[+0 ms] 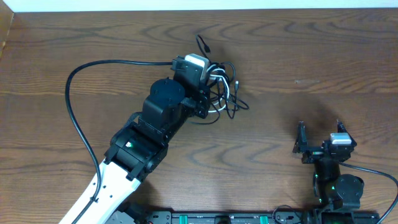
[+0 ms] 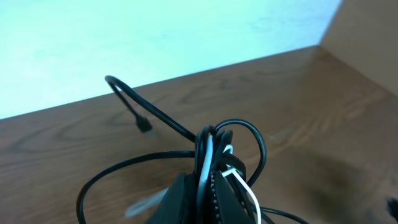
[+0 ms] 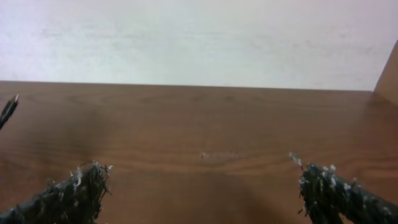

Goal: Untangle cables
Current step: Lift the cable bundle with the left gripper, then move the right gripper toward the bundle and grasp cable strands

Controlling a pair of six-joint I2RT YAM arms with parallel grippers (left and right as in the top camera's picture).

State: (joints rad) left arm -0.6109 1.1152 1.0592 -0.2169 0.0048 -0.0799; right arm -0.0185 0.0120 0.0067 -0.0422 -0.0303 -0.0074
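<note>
Risk: your left gripper [image 2: 208, 190] is clamped on several strands of the cables [image 1: 227, 93] at once, black and white together. Any pull from this grip likely drags the whole knot as one lump, or cinches it tighter. Nothing pins the far side, so the bundle would just swing in the air.

Risk: one loose plug end [image 2: 144, 124] arcs up and away at upper left of the left wrist view; it could whip or hook another loop on a fast lift.

Pose: left arm reaches diagonally from lower left to upper centre of the overhead frame, wrist over the tangle. Right arm sits folded at lower right, well apart. Right gripper [image 1: 319, 132] is spread wide, empty, facing bare wood.
</note>
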